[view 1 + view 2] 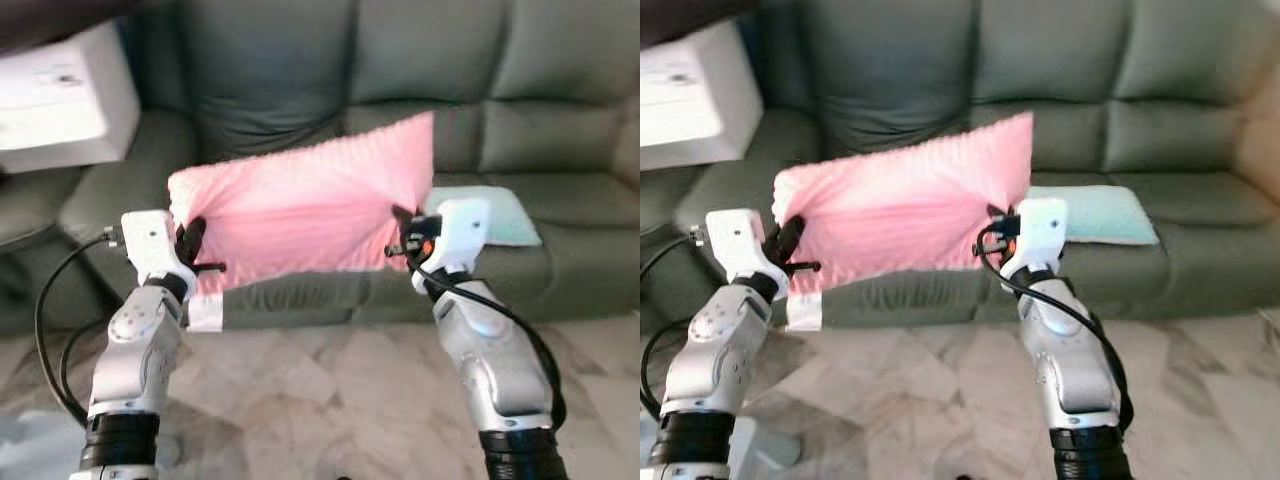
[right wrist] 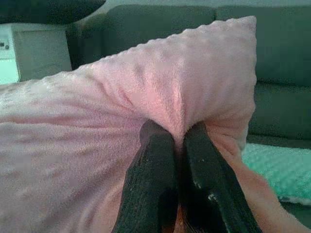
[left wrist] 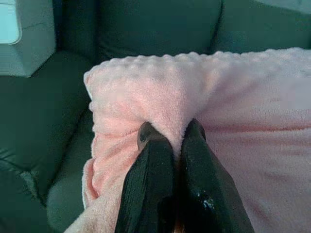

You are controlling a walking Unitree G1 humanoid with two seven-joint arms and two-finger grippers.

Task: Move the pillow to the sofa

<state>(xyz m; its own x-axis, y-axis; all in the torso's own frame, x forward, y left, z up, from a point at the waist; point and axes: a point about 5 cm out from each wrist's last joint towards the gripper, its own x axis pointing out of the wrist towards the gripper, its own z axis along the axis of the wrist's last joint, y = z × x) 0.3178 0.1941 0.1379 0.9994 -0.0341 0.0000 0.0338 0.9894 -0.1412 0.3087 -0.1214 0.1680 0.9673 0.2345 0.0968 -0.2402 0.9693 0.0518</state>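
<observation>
Both pincers pinch the pink pillow: the left gripper has its fingers pressed together on a fold at one end, the right gripper likewise at the other. Stretched between them, the pillow hangs in the air just before the dark green sofa, above the front of its seat. A pale green cushion lies on the seat beside the right gripper. By the look of it, carrying is nearly done; lowering and letting go remain.
</observation>
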